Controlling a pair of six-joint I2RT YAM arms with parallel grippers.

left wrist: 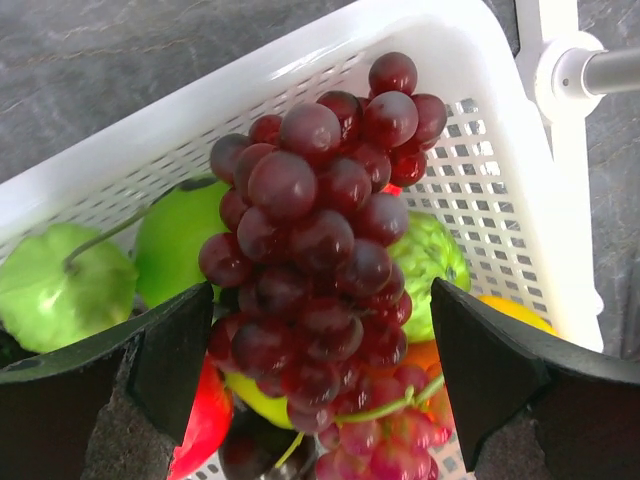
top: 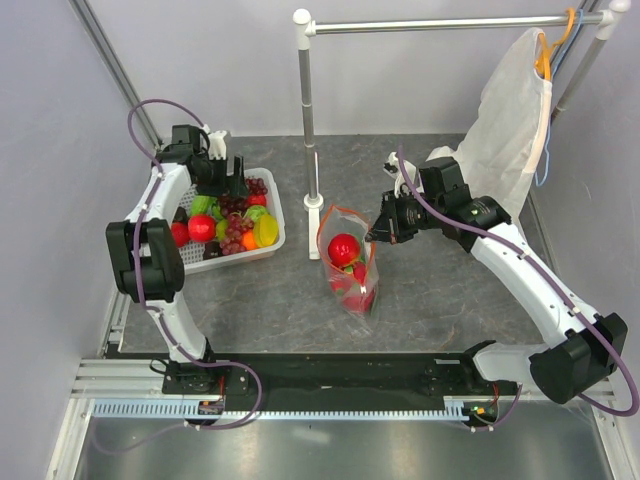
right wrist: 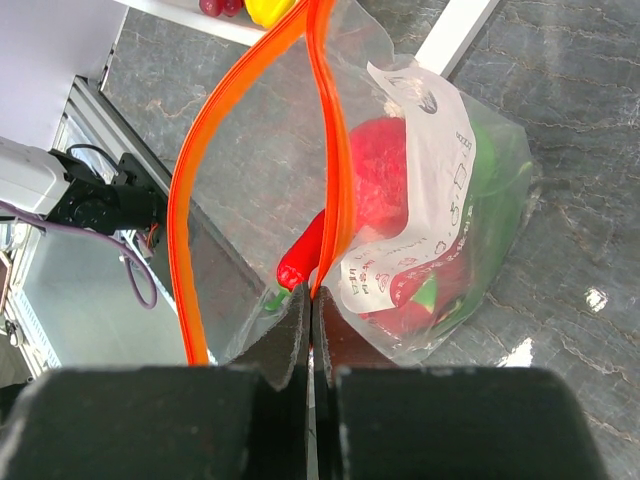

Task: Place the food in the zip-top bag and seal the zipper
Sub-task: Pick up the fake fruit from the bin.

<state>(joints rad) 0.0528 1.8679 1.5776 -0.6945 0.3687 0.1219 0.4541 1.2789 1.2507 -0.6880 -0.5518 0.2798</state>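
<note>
Left gripper [left wrist: 325, 340]: jaws wide apart, holding nothing, poised over the grapes [left wrist: 320, 270] with one finger on either side of the bunch. The grapes lay on top of the other food in the basket [left wrist: 300, 60], at centre left of the top view.

Right gripper [right wrist: 312, 340]: jaws pressed together on the bag [right wrist: 440, 230] at its mouth edge, right where the zipper [right wrist: 250, 110] strip met the fingers. This held the mouth up and open as an orange loop. The bag sat on the table at the middle of the top view, just beside the foot of the rail post, with a red apple [top: 344, 248] and some green pieces inside.

Handling, judged:
- Grapes probably light, hollow plastic – glossy and lumpy, so likely to slip or roll in the pads. Best taken across the thick middle of the bunch.
- Bag film thin and limp, and would sag without support. The strip looked like the stiffest part to hold.

Orientation:
- Bunch long axis ran from upper right to lower centre of the left wrist view, with a green stem showing at the lower end, lengthwise between the fingers.
- Bag long axis ran from mouth, upper in the top view, down to its base – mouth facing upward
</note>
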